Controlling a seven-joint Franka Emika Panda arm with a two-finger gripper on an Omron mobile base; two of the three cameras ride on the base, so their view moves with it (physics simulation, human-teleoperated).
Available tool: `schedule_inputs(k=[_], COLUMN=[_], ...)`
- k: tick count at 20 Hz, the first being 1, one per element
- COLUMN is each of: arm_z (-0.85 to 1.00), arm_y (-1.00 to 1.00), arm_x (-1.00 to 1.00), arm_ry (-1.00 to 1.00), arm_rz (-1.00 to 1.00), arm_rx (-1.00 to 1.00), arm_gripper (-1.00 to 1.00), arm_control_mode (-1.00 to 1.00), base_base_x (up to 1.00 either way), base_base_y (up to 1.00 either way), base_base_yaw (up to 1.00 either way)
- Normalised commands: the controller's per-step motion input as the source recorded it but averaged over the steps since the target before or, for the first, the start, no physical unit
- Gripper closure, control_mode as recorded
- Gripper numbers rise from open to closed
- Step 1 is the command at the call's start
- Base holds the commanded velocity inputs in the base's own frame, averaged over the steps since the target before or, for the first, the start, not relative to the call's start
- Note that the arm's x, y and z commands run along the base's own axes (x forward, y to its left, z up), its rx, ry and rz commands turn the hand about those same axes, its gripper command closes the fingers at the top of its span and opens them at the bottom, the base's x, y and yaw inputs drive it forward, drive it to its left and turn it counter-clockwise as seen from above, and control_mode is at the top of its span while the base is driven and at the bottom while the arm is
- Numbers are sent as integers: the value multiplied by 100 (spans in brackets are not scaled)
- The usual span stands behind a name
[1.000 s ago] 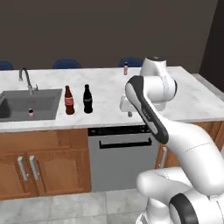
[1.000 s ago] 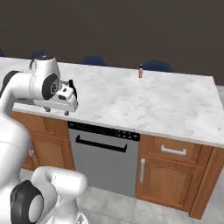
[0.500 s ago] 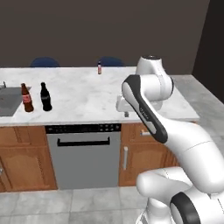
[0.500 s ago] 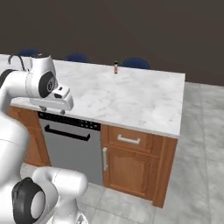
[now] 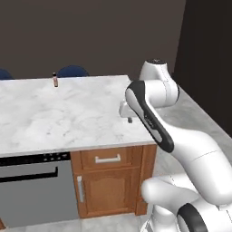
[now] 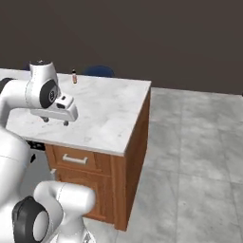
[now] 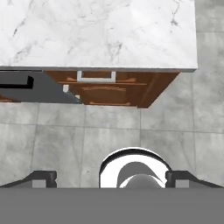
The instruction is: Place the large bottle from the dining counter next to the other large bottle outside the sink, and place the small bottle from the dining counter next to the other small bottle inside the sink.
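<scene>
The small bottle point(image 5: 55, 80) point(image 6: 74, 77), slim with a pink-red body and dark cap, stands upright at the far edge of the dining counter point(image 5: 68, 113) point(image 6: 109, 109) point(image 7: 100, 30), a white-grey marbled top on a brown wooden base. My gripper point(image 5: 127, 118) point(image 6: 56, 121) hangs open over the floor just in front of the counter, well short of the bottle, and holds nothing. In the hand view the two dark fingertips point(image 7: 41, 177) stand wide apart with nothing between them.
Dark blue stools point(image 5: 72, 71) point(image 6: 98, 71) stand behind the counter. Below its front are a grey dishwasher point(image 5: 31, 190) and a wooden drawer and door point(image 5: 108, 181). Grey tiled floor point(image 6: 199, 156) stretches to the right of the counter's end.
The base has driven right, so the whole scene has slid left: the sink and both large bottles have passed out of the picture. The counter's right end has come in. The gripper stays open.
</scene>
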Motion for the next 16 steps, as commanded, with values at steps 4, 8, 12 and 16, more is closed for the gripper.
schedule_inputs(k=[4, 8, 12, 16], arm_z=[0, 0, 0, 0], arm_y=[0, 0, 0, 0], arm_x=[0, 0, 0, 0], arm_ry=[0, 0, 0, 0], arm_rz=[0, 0, 0, 0], arm_rx=[0, 0, 0, 0], arm_gripper=[-100, -100, -100, -100], arm_control_mode=[100, 100, 100, 100], base_base_x=[30, 5, 6, 18], base_base_y=[-100, -100, -100, -79], base_base_yaw=[-5, 0, 27, 72])
